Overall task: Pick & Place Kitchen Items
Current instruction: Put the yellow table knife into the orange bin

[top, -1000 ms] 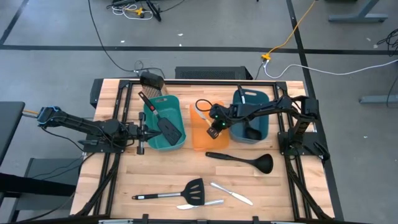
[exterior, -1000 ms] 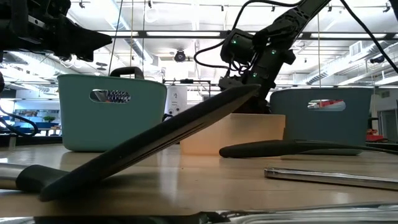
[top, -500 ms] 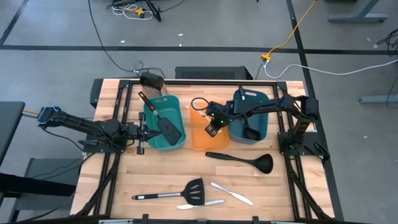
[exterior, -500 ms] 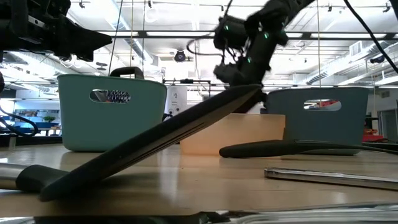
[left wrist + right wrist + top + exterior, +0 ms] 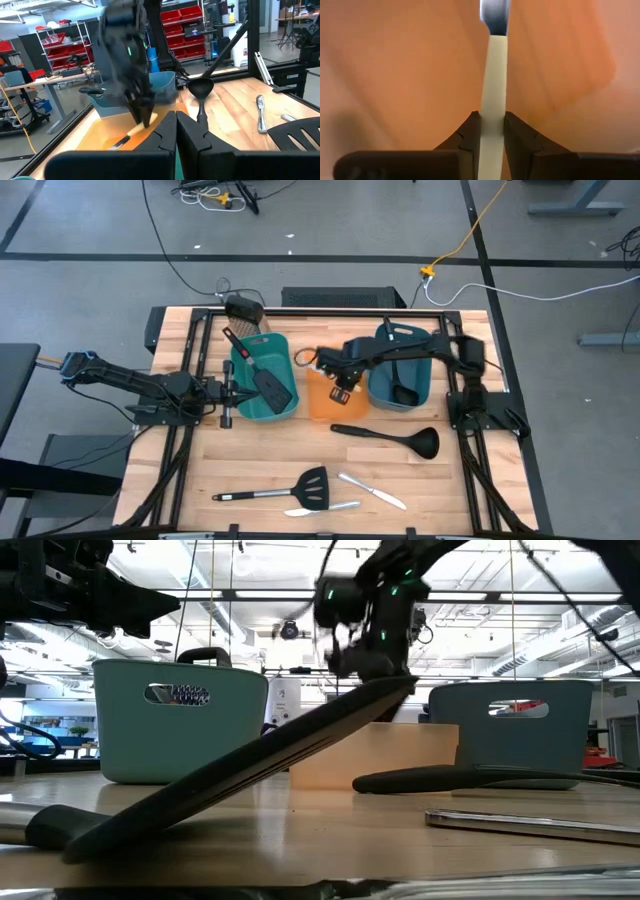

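Right now the right gripper (image 5: 340,387) hangs over the orange bin (image 5: 322,412) near the worktop's (image 5: 460,490) centre, its fingers (image 5: 470,131) pinching the pale handle of the yellow-handled knife (image 5: 493,105), blade pointing sideways over the bin. The left gripper (image 5: 226,393) waits at nine o'clock, pressed together and holding nothing, just beside the teal bin (image 5: 282,412) that already holds a black slotted spatula (image 5: 262,376).

Other items remain on the boards: a black ladle (image 5: 390,437) at about five o'clock from the orange bin, a second slotted spatula (image 5: 285,488) toward six o'clock, and two silver table knives (image 5: 372,491) beside it. Another ladle (image 5: 400,385) sits in the second teal bin (image 5: 425,380) at three o'clock.

The risk, as I judge it, is the narrow hold: only a slim handle sits between the fingers, so a quick swing could let the knife twist or slip. If released while tilted or too near the rim, the knife may catch the bin's wall, lean out, or drop onto the worktop beside the ladle.
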Controlling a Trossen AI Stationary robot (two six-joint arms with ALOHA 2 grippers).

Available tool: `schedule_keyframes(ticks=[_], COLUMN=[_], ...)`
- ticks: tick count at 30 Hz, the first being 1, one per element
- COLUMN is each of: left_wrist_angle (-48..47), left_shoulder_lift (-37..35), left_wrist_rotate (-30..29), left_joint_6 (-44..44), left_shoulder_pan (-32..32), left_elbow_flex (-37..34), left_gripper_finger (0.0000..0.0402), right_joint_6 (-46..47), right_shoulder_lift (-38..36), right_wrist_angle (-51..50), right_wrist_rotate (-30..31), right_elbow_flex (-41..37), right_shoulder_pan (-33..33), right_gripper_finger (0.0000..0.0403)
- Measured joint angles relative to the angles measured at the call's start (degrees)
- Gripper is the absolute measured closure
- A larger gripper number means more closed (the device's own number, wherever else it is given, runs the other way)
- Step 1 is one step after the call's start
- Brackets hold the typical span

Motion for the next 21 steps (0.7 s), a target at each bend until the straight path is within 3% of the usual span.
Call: schedule_keyframes(ticks=[5,21], left_wrist_angle=[0.00,0.00], left_shoulder_lift=[0.00,0.00], left_wrist_rotate=[0.02,0.00], left_joint_6=[-0.02,0.77], left_shoulder_pan=[-0.01,-0.02], left_elbow_flex=[0.00,0.00], left_gripper_finger=[0.0394,0.0394], right_joint_6=[1.60,9.12], right_shoulder_lift=[2.77,1.68], right_wrist_angle=[-1.09,-6.04], right_wrist_rotate=[2.88,1.60], right_elbow_flex=[1.87,1.97], right_shoulder_pan=[-0.12,0.28], right_gripper_finger=[0.0337,0.0337])
